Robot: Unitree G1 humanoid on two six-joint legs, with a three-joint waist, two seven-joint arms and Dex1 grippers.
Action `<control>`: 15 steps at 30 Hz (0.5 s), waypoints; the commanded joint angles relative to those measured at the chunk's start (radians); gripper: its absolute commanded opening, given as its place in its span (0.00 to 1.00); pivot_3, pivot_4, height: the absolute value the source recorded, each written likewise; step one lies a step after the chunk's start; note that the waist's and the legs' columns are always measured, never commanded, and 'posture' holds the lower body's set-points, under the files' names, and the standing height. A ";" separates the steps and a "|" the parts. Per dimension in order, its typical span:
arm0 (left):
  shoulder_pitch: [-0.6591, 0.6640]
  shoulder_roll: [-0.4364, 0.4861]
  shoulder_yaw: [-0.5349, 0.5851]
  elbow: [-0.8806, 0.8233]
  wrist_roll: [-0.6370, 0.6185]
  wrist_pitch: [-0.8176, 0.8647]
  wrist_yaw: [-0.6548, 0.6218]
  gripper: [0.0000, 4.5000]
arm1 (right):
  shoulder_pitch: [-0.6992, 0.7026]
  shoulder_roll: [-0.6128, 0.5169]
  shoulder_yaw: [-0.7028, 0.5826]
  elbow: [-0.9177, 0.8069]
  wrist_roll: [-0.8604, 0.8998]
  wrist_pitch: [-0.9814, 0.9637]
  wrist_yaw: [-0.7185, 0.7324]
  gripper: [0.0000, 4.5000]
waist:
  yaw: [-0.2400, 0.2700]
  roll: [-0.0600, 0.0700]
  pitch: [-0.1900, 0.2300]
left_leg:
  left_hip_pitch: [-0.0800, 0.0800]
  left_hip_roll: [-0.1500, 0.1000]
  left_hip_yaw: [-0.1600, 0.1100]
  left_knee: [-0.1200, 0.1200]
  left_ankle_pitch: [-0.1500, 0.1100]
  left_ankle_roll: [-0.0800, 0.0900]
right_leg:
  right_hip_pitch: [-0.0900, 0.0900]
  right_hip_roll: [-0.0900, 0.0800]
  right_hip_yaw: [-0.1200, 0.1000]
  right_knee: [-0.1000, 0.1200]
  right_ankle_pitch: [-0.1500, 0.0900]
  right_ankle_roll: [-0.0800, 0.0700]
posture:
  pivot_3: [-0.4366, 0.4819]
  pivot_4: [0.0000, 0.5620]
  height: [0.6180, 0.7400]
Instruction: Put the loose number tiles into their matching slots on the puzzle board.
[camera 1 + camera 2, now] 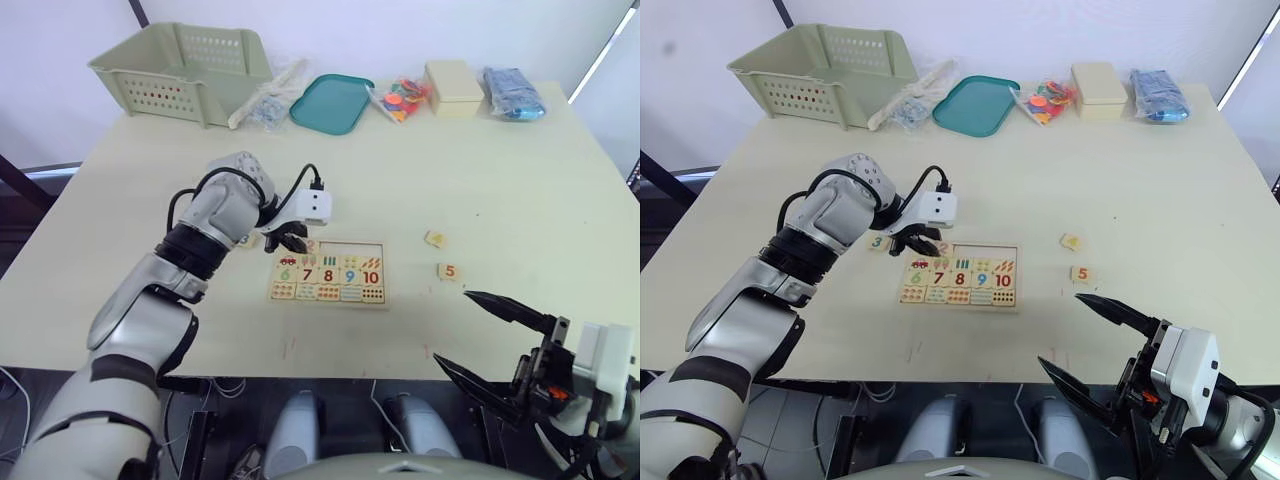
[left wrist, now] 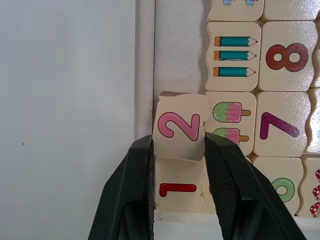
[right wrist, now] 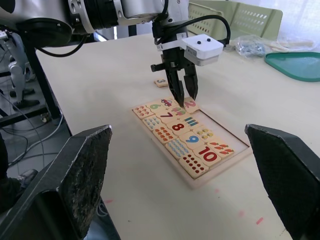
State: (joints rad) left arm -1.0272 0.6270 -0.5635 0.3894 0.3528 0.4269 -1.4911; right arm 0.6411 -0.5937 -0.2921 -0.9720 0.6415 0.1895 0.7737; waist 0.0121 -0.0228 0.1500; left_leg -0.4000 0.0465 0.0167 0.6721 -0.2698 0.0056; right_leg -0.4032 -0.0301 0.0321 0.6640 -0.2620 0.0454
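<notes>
Seated: tile 1 (image 2: 178,189) in end slot of puzzle board (image 1: 330,272) | In hand: tile 2 (image 2: 180,128) pinched tilted in left claw (image 2: 177,165) over neighbouring slot, not yet flat | Loose on table (image 1: 520,190): tile 3 (image 1: 876,241), tile 5 (image 1: 450,271), one unread tile (image 1: 434,239) | Right claw (image 1: 478,335) spread, empty, near table edge

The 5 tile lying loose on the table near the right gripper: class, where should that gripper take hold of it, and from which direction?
Probably from straight above. The 5 tile lies flat on the table, digit up, so only its thin side edges offer grip. The right gripper, open, could straddle two opposite edges; nothing crowds them.
</notes>
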 commanded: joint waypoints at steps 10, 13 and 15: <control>0.005 0.001 -0.008 -0.036 0.007 0.007 -0.014 0.23 | 0.008 0.002 -0.009 -0.040 0.004 -0.024 -0.004 1.00 | 0.000 0.000 0.000 | 0.000 0.000 0.000 0.000 0.000 0.000 | 0.000 0.000 0.000 0.000 0.000 0.000 | 0.48 0.27 1.00; 0.002 0.001 0.001 -0.039 0.005 0.015 -0.007 0.46 | 0.006 0.002 -0.007 -0.039 0.004 -0.023 -0.002 1.00 | 0.000 0.000 0.000 | 0.000 0.000 0.000 0.000 0.000 0.000 | 0.000 0.000 0.000 0.000 0.000 0.000 | 0.48 0.27 1.00; -0.009 0.010 0.020 -0.049 -0.015 0.040 -0.029 0.52 | 0.005 0.001 -0.007 -0.038 0.005 -0.023 -0.002 1.00 | 0.000 0.000 0.000 | 0.000 0.000 0.000 0.000 0.000 0.000 | 0.000 0.000 0.000 0.000 0.000 0.000 | 0.48 0.27 1.00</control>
State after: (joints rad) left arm -1.0201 0.6272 -0.5632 0.3744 0.3498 0.4513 -1.5013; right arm 0.6420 -0.5932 -0.2921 -0.9721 0.6384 0.1891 0.7746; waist 0.0119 -0.0228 0.1500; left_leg -0.4000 0.0465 0.0166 0.6721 -0.2698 0.0057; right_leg -0.4032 -0.0300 0.0321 0.6640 -0.2620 0.0454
